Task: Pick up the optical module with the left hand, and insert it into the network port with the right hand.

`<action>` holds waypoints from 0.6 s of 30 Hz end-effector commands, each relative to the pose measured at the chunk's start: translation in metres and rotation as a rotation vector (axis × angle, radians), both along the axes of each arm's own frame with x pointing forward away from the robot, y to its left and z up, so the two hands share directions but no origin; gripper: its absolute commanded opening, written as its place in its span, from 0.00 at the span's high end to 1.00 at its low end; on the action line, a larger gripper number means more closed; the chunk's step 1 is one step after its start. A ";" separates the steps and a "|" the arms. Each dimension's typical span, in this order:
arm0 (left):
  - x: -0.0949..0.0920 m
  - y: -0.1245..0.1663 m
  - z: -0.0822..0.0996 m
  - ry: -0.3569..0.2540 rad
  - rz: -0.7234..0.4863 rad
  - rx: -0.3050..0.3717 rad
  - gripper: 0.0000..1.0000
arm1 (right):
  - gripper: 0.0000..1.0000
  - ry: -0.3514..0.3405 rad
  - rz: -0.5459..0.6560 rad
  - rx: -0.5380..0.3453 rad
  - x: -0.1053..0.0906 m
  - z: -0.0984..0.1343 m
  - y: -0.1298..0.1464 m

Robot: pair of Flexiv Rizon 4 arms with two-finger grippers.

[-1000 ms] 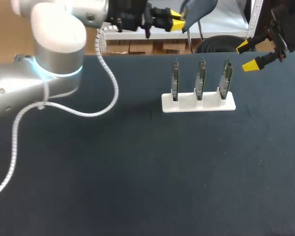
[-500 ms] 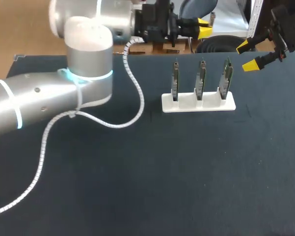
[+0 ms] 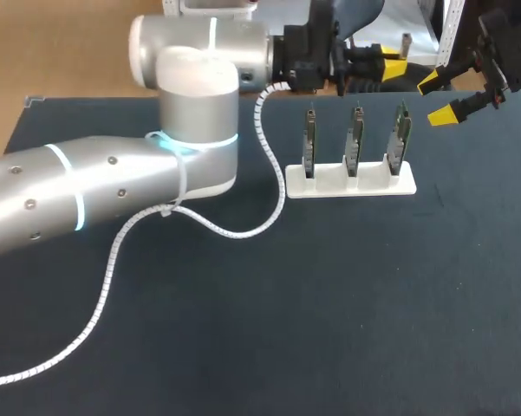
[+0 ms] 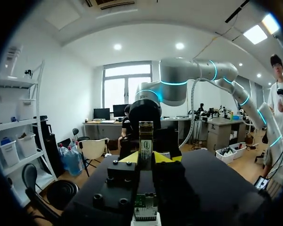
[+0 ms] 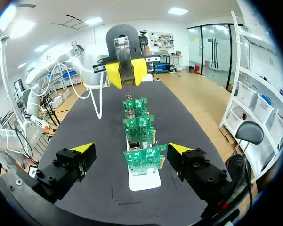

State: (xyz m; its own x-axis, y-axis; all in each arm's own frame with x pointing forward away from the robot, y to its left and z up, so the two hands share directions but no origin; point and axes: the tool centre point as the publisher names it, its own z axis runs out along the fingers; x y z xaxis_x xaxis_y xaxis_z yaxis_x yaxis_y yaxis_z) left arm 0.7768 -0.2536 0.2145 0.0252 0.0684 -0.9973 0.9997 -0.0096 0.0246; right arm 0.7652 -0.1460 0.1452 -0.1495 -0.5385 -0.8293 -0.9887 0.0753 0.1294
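**Module in the air, handover and insertion yet to come**

The jaws of the left gripper pinch the optical module from both sides, yellow tips flat against its flanks. The module stands on end, poking out past the tips, with a small green board edge showing at its near end. In the right wrist view it hangs clear of the table, up close in front of the right gripper.

Over to the right gripper: its jaws are spread wide and hold nothing. It hovers just beside the nearest of the three green circuit boards, looking straight down the line of them. The boards stand upright in a white holder, and a grey metal cage on one of them, likely the network port, shows just behind the first board.

So the score reads like this: the pick-up looks done, because the module is off the table and firmly gripped. The rest looks open. The module is not yet in the right gripper and no port has anything in it. That leaves the pass from left to right, then lining the module up and pushing it home.
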 end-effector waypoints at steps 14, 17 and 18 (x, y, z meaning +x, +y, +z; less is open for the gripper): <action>-0.007 -0.017 -0.019 0.014 -0.001 -0.024 1.00 | 0.00 -0.003 -0.003 0.000 -0.002 0.000 0.000; -0.008 -0.019 -0.021 0.015 -0.002 -0.021 1.00 | 0.00 -0.003 -0.003 0.000 -0.002 0.000 0.000; -0.009 -0.020 -0.021 0.015 -0.003 -0.021 1.00 | 0.00 -0.003 -0.003 0.000 -0.002 0.000 0.000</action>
